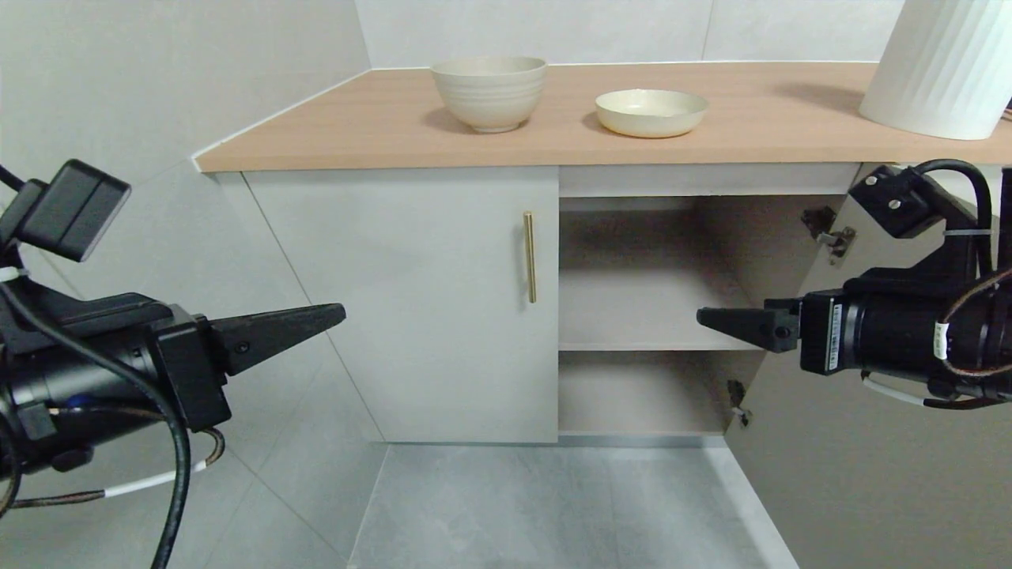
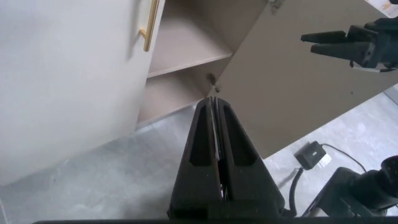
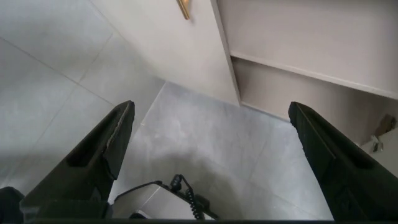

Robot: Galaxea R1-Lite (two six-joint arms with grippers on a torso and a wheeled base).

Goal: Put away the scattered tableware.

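Two pieces of tableware stand apart at the head view's upper middle on the light wooden countertop (image 1: pixel 356 126), one deep ribbed beige bowl (image 1: pixel 489 91) and one shallow cream bowl (image 1: pixel 651 112), while mid-left the left gripper (image 1: pixel 336 314) is pinched together empty and mid-right the right gripper (image 1: pixel 706 318) gapes wide beside the half-open grey cabinet (image 1: pixel 411 316).

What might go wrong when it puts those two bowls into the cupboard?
The bowl and dish look smooth and rounded, so a pinch on the rim might slip. The right gripper sits close to the open door and could knock it. Reaching for the dish, that arm might also clip the white ribbed vessel.
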